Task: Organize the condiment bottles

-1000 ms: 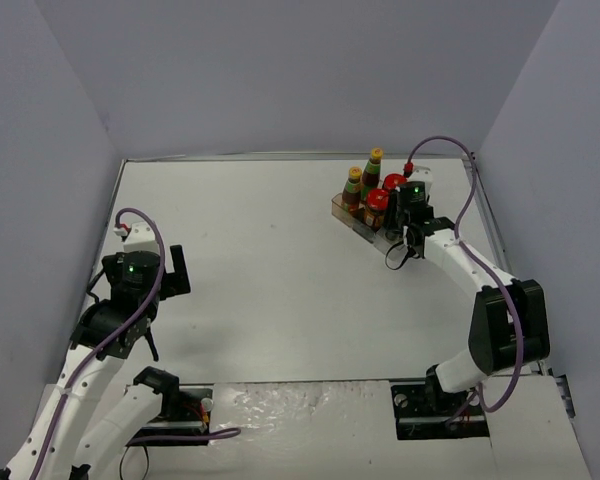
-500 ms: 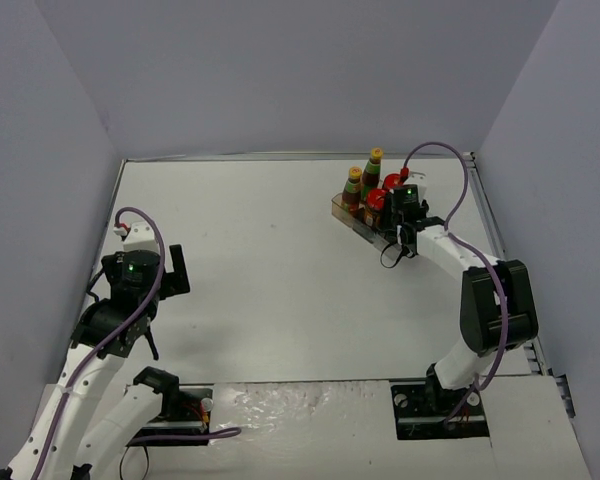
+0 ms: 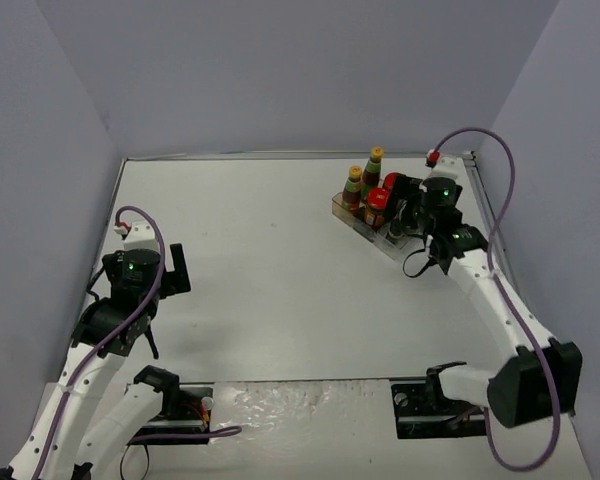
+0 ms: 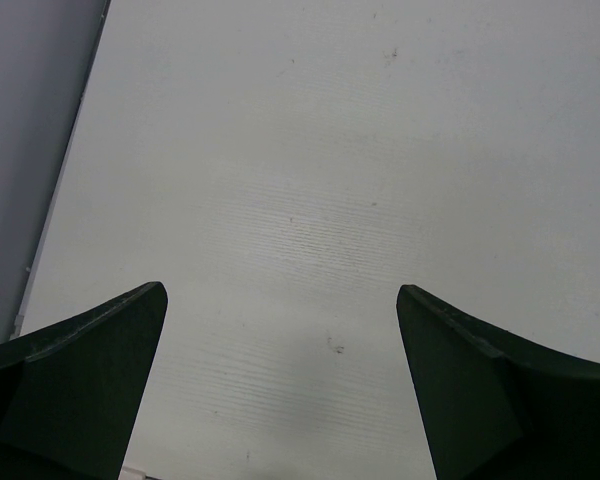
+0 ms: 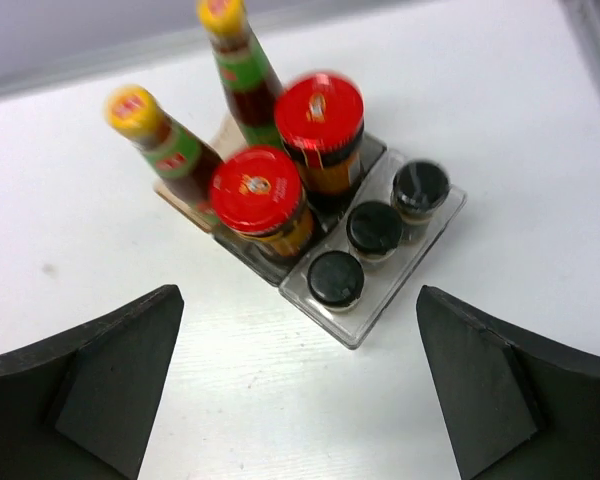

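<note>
Toward the near left edge of the white desk [image 3: 270,250], the left gripper [image 4: 280,291] hangs above bare surface with its dark fingers spread wide and nothing between them. Near the far right corner sits a clear plastic compartment tray [image 5: 420,235] that holds all seven condiment bottles upright. Two tall slim green-necked bottles with yellow caps [image 5: 165,140] [image 5: 242,65] fill its left row. Two squat dark jars with red lids [image 5: 257,190] [image 5: 318,110] stand side by side in the middle row. Three tiny dark shakers [image 5: 336,278] [image 5: 374,228] [image 5: 421,187] line the long right-hand compartment. Just beside the tray's right side, the right gripper [image 5: 298,295] hovers over it, jaws wide apart and gripping nothing.
</note>
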{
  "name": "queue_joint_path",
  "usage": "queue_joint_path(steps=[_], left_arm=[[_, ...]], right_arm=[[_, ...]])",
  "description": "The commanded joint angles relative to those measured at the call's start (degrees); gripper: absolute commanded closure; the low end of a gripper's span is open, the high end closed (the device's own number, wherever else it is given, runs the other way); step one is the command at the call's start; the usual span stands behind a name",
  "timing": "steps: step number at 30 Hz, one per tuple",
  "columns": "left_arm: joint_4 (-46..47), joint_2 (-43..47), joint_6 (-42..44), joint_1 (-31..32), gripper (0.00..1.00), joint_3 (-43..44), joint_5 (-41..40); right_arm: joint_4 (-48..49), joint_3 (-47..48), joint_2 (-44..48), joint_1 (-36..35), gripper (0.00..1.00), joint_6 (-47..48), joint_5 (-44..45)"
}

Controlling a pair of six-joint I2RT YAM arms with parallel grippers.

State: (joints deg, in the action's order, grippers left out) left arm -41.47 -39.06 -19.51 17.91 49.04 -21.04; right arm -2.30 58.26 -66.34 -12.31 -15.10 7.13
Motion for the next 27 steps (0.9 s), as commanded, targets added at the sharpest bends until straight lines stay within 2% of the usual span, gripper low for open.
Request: queue_joint_path(steps=[1, 10, 14, 18, 27], left_arm=[[2.5, 0.6, 0.8, -0.4, 0.03, 2.0, -0.4], [2.0, 1.5, 0.5, -0.4, 0.03, 1.9, -0.3], [1.8, 1.6, 0.5, -0.5, 0.03, 2.0, -0.8], [1.0, 2.0, 0.1, -0.5, 0.03, 2.0, -1.0], [0.3, 5.0, -0.9, -0.3, 0.03, 1.6, 0.7]], right_arm=[[-3.7, 2.3, 13.4, 0.2, 0.00, 3.2, 0.2], [-10.6, -4.5, 36.9, 0.2, 0.00, 8.2, 2.0], [-12.2, -7.7, 43.4, -0.8, 0.00, 5.7, 4.2], [-13.6, -9.9, 48.0, -1.0, 0.00, 2.6, 5.6], [-12.7, -14.0, 53.3, -1.5, 0.00, 2.5, 5.5]])
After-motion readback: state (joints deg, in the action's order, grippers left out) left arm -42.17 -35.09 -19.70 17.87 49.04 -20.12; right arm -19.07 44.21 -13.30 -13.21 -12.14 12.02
